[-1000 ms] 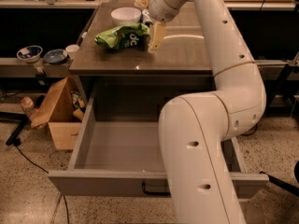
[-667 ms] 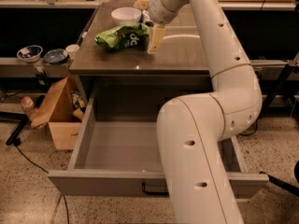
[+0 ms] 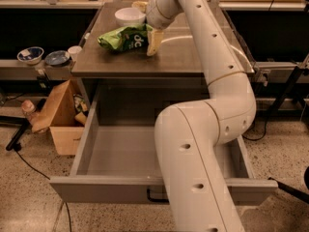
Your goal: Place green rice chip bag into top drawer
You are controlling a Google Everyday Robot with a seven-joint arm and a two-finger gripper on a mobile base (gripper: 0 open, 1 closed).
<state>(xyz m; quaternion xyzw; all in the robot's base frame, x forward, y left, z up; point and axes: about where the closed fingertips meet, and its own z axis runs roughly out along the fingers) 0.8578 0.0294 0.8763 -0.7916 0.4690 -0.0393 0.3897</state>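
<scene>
The green rice chip bag [image 3: 121, 37] lies on the brown tabletop [image 3: 178, 59] near its back left, just in front of a white bowl [image 3: 129, 16]. My gripper [image 3: 152, 40] reaches down from the arm at the bag's right end, right against it, with part of it in front of the bag. The top drawer [image 3: 101, 190] stands pulled wide out below the table, its grey inside bare. Its dark handle [image 3: 155, 197] is partly hidden by my arm.
My white arm [image 3: 207, 144] arches over the drawer's right half in the foreground. A brown cardboard box [image 3: 58, 115] stands on the floor left of the drawer. Two bowls [image 3: 30, 54] and a small cup [image 3: 75, 50] sit on a low shelf at left.
My gripper has moved a little to the left, up against the bag's right end. The bag and the drawer have stayed where they were.
</scene>
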